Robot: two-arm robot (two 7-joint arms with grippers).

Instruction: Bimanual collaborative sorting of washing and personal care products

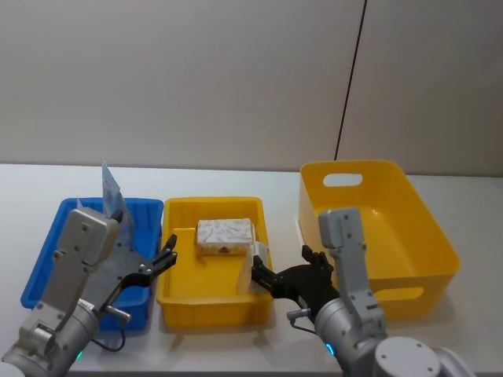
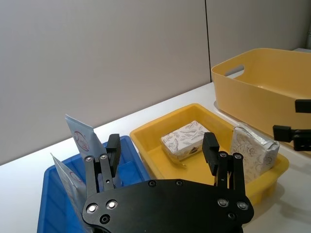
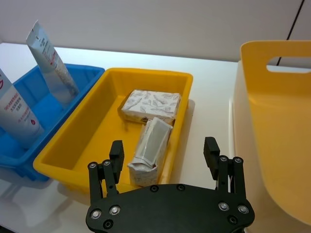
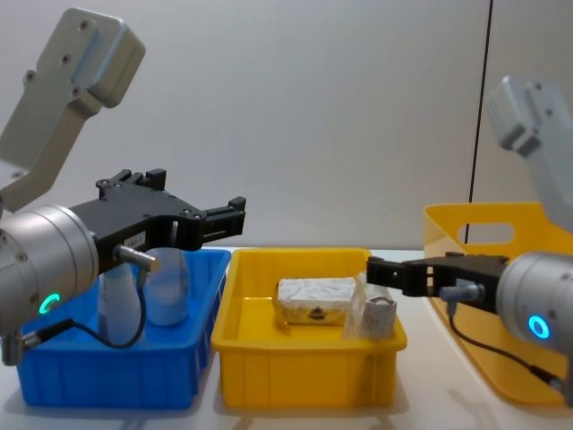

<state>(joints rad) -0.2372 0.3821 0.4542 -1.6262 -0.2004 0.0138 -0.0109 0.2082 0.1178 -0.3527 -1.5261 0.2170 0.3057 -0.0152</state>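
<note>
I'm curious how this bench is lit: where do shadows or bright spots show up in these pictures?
Right wrist view: soft shadows fall on the table beside the shallow yellow tray and under the blue tray; the tabletop brightens toward the wall. Chest view: a teal light glows on the left arm and the right arm. Head view: even light, no hard glare.
</note>
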